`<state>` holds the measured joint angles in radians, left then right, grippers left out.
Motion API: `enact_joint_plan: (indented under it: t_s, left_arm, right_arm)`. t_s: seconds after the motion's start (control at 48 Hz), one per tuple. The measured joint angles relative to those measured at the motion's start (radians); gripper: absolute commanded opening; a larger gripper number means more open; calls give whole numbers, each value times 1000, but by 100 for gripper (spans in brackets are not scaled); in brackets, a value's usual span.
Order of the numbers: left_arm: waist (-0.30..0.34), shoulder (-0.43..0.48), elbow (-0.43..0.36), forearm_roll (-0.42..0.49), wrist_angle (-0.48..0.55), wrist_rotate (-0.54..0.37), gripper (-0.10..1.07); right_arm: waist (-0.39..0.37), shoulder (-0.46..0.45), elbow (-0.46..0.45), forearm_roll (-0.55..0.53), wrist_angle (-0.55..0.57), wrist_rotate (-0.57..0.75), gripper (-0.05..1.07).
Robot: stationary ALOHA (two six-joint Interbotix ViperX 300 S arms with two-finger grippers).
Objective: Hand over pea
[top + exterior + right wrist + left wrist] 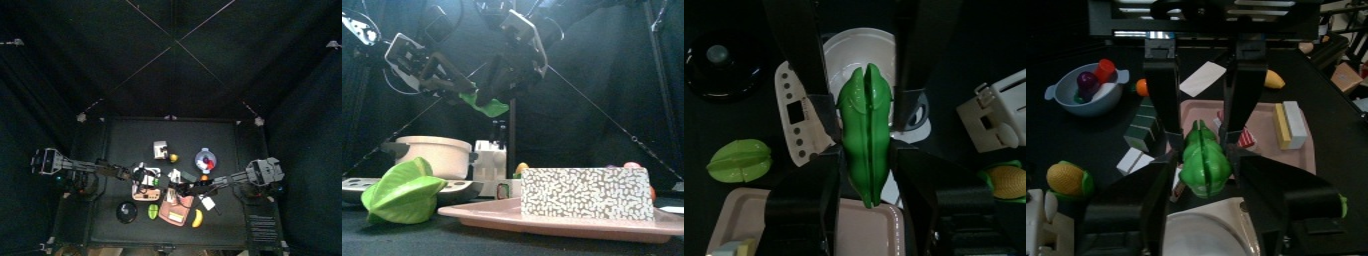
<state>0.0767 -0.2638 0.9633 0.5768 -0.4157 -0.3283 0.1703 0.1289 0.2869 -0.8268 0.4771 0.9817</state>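
Risk: the pea pod (pixel 863 130) could drop onto the table if my right gripper (pixel 862 140) lets go before my left gripper (pixel 1201 172) has clamped it. Right jaws grip the pod; left jaws bracket it, contact uncertain. Pod: glossy green, long, tapered, held aloft above the cooker's edge.
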Motion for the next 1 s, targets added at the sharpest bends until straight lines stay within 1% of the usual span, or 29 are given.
enact_joint_plan:
  t_s: [0.104, 0.208, 0.292, 0.458, 0.5, 0.604, 0.875, 1.0]
  left_arm:
    - [3, 0, 0, 2, 0, 0, 70]
    - [5, 0, 0, 2, 0, 0, 70]
    - [8, 0, 0, 2, 0, 0, 70]
    - [9, 0, 0, 2, 0, -3, 70]
    - [9, -2, 0, 0, 0, -5, 70]
    - [12, 0, 0, 0, 0, -5, 70]
    - [14, -8, 0, -2, 5, -5, 70]
    - [15, -8, 0, -9, 5, -5, 70]
  right_arm:
    - [-2, 2, 0, 0, 8, 3, 70]
    - [-5, 0, -2, 5, 21, 6, 70]
    - [-6, 0, -3, 12, 26, 6, 72]
    - [-11, 2, -5, 57, 31, 8, 89]
    - [-12, 2, -3, 58, 31, 8, 95]
    - [-12, 2, -5, 58, 34, 5, 104]
    - [-11, 2, -3, 34, 37, 0, 104]
    - [-12, 2, -2, 23, 57, 0, 104]
